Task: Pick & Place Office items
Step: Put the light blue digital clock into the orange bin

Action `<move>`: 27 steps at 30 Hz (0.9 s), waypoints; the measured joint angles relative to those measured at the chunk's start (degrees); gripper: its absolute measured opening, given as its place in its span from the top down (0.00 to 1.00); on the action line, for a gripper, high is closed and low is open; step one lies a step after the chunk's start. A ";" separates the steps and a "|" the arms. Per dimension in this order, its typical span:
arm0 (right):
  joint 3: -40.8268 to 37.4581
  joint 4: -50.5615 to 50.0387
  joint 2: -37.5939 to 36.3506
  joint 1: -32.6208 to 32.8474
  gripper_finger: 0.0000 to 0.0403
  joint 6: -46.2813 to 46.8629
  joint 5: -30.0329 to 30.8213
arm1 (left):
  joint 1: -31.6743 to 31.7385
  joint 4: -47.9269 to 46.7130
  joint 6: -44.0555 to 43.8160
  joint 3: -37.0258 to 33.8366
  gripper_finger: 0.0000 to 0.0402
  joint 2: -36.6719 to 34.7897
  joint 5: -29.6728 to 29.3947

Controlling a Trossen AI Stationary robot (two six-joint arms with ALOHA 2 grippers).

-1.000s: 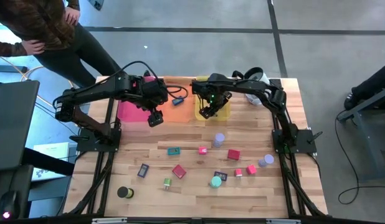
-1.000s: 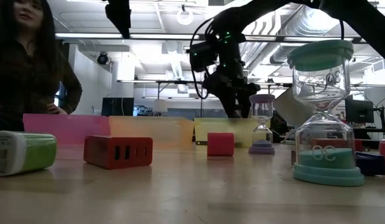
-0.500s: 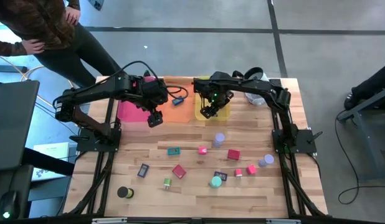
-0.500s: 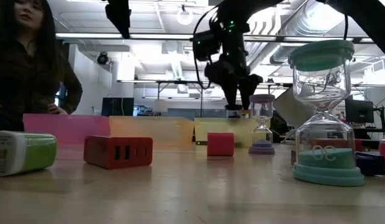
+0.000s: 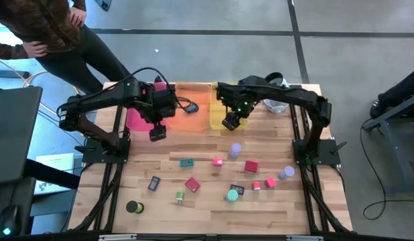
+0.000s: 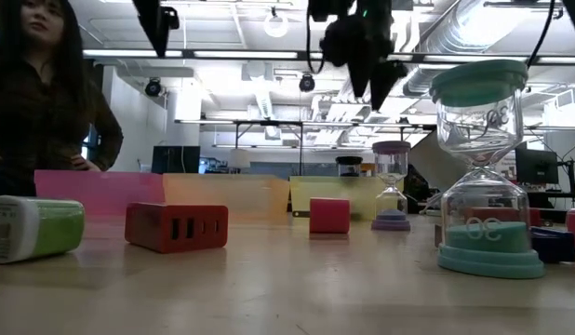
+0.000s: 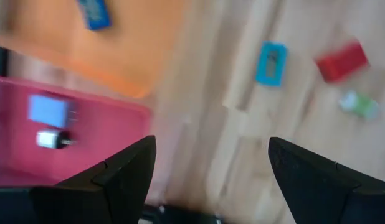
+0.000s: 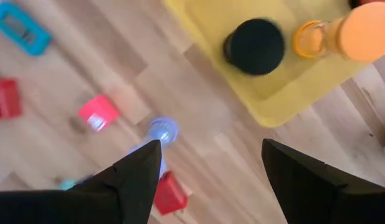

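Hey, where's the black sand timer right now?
The black sand timer stands inside the yellow tray at the table's far edge, beside an orange timer. In the high view, the open right gripper hovers just over that tray's near edge.

Three trays (image 5: 193,114) side by side along bench (image 5: 214,207) far edge. Left gripper (image 5: 157,133) above bench just before leftmost tray; right gripper (image 5: 230,124) at rightmost tray's front edge. Office items (image 5: 218,161) scattered across bench middle and front. Person (image 5: 39,27) behind left corner.
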 joint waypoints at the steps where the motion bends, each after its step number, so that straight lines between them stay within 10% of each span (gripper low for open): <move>1: 0.00 -0.25 -0.87 0.70 0.34 -0.10 0.02 | 0.00 -0.59 1.54 0.00 0.25 0.00 1.35; 27: 0.00 -7.55 -8.05 14.55 0.34 14.41 9.42 | -0.68 14.21 6.65 -23.30 0.25 0.00 6.83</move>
